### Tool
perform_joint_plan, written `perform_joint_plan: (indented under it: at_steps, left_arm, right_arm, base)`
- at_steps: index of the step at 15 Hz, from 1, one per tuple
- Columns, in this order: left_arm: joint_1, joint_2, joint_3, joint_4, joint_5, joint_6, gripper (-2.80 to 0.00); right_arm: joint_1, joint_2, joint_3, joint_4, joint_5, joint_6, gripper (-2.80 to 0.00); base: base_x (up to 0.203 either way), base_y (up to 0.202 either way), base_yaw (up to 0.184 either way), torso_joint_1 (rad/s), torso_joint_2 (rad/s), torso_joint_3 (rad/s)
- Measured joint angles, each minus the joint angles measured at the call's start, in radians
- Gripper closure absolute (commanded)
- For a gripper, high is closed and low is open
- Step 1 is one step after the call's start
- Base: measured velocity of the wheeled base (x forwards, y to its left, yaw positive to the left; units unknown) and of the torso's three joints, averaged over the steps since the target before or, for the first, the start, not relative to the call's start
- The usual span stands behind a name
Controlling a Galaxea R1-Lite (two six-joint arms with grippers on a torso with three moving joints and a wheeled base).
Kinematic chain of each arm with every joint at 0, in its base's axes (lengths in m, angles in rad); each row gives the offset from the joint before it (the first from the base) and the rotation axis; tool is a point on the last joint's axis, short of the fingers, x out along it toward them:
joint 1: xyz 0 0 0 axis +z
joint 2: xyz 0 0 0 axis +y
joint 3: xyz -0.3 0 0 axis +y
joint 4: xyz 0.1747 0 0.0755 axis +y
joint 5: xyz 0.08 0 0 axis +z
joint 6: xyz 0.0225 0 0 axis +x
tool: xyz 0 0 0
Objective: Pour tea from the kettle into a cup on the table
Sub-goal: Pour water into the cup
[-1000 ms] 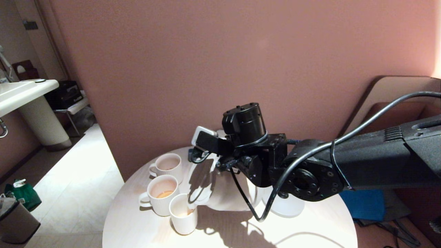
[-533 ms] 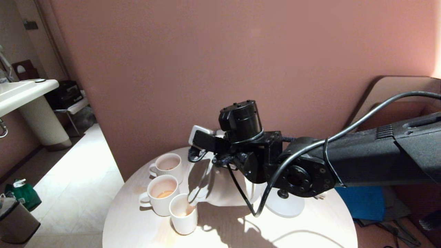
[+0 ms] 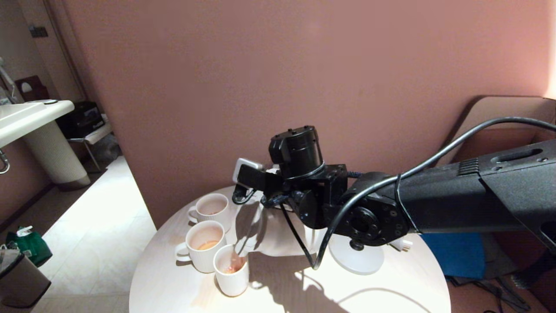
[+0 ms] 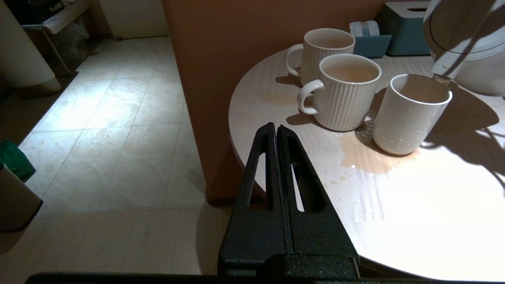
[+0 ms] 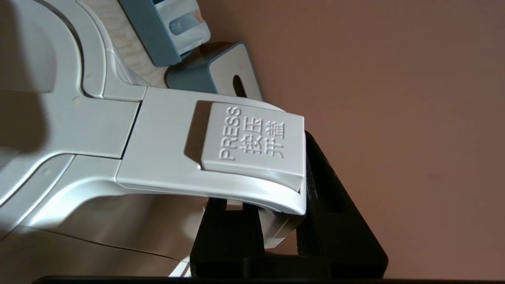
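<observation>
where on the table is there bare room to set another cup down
The near sunlit part of the table, in front of the round kettle base, is bare. The left edge is crowded: two ribbed mugs, the cup and the tilted kettle, with a spill puddle beside the cup.

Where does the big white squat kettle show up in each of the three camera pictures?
Head view: kettle at centre, tilted, half hidden behind the black arm.
Left wrist view: kettle at the top right corner.
Right wrist view: its handle fills the left and centre.
Shared landmark: blue-grey tissue box.
</observation>
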Motion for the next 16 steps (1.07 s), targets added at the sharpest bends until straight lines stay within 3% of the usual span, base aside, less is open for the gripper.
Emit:
perform_joint_plan:
  at_steps: [16]
  left_arm:
    - [0.000,0.000,0.000,0.000,0.001,0.000,0.00]
  right_arm:
    - [0.022,0.051,-0.081,0.001,-0.023,-0.095,0.00]
  base:
    - [0.000,0.000,0.000,0.000,0.00,0.000]
